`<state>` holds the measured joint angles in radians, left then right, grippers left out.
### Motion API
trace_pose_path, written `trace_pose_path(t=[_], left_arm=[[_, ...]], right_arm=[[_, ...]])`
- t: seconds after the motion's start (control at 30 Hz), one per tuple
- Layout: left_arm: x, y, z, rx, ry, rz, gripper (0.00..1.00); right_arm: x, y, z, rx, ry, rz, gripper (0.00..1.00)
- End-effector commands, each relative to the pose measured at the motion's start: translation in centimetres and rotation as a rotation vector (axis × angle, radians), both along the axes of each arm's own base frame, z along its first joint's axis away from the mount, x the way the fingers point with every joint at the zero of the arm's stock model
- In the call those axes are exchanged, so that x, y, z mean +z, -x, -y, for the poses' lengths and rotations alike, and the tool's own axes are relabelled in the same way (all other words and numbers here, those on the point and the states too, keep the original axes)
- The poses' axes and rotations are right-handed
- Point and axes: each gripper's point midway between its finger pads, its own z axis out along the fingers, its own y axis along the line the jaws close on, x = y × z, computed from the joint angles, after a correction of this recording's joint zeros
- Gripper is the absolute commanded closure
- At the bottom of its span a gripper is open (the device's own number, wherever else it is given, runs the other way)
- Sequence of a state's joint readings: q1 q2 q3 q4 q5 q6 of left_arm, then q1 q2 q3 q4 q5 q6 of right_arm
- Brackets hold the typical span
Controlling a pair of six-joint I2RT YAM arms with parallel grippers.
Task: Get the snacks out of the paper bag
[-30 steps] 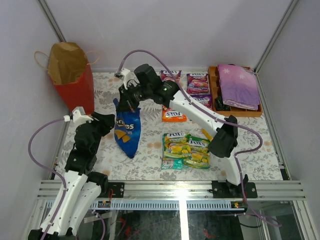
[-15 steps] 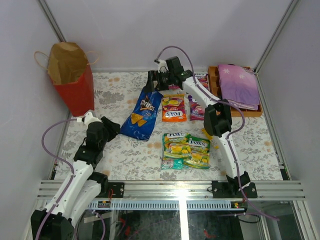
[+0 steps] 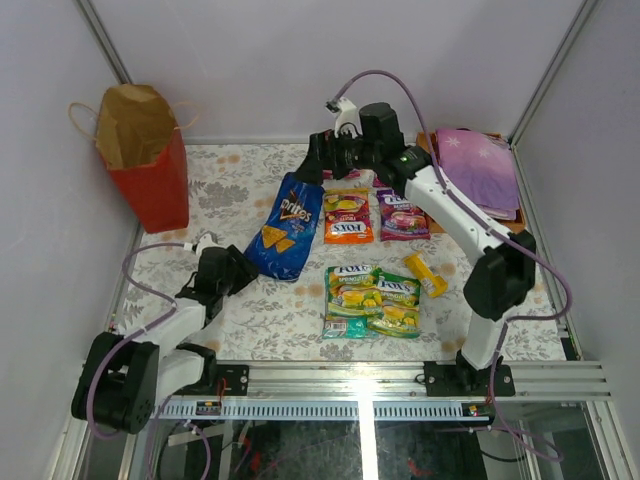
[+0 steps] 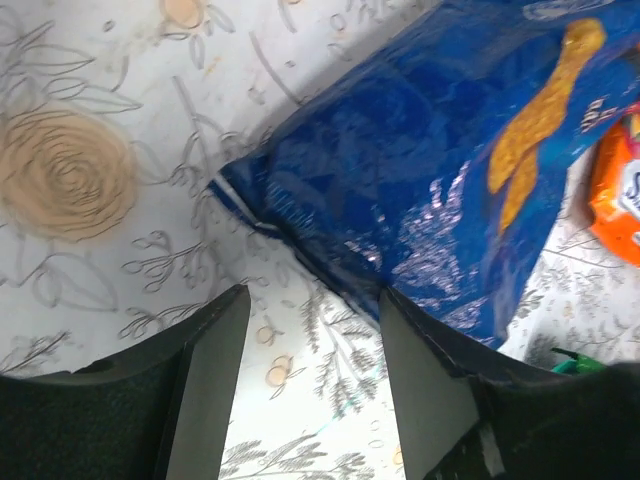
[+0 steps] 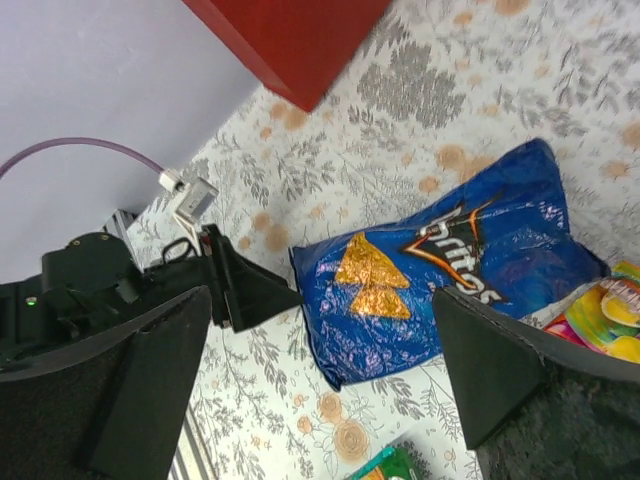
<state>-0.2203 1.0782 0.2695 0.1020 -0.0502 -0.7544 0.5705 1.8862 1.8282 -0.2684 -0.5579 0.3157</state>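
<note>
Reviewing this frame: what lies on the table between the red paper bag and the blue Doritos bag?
Nothing lies there. Only bare floral tablecloth separates the paper bag from the Doritos bag. The top external view shows it, and the right wrist view agrees.

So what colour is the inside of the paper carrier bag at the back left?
Plain brown inside the red paper carrier bag, clearest in the top external view.

The right wrist view's top edge cuts off the paper bag (image 5: 290, 40).
</note>
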Motion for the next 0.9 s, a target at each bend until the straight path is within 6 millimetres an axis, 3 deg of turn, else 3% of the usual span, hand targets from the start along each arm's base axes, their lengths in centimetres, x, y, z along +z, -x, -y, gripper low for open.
trace_pose_path(t=[0.0, 0.3, 0.37, 0.43, 0.53, 0.67, 0.77, 0.87], left_arm=[[1.6, -2.3, 1.7, -0.020, 0.095, 0.123, 0.45], [0.3, -4.2, 4.1, -0.047, 0.201, 0.108, 0.49], [-0.5, -4.3, 4.6, -0.059, 0.218, 0.087, 0.63], [-0.5, -4.6, 4.9, -0.063, 0.230, 0.101, 0.81], [0.4, -5.1, 4.6, -0.046, 0.223, 0.127, 1.00], [4.2, -6.1, 3.4, -0.001, 0.170, 0.200, 1.00], [9.5, -6.5, 2.3, 0.035, 0.136, 0.286, 1.00], [14.4, -5.6, 1.1, 0.072, 0.107, 0.370, 1.00]], right_arm=[[1.7, 0.6, 1.3, -0.049, -0.041, 0.083, 0.00], [3.1, 4.2, 3.6, -0.063, -0.084, 0.110, 0.01], [3.0, 4.5, 4.0, -0.069, -0.084, 0.113, 0.01], [3.0, 4.9, 4.3, -0.075, -0.083, 0.117, 0.01], [2.7, 5.3, 4.8, -0.084, -0.076, 0.117, 0.00], [2.5, 5.8, 5.3, -0.095, -0.081, 0.118, 0.01], [2.6, 6.3, 5.5, -0.094, -0.091, 0.117, 0.01], [2.6, 6.6, 5.7, -0.096, -0.095, 0.121, 0.00]])
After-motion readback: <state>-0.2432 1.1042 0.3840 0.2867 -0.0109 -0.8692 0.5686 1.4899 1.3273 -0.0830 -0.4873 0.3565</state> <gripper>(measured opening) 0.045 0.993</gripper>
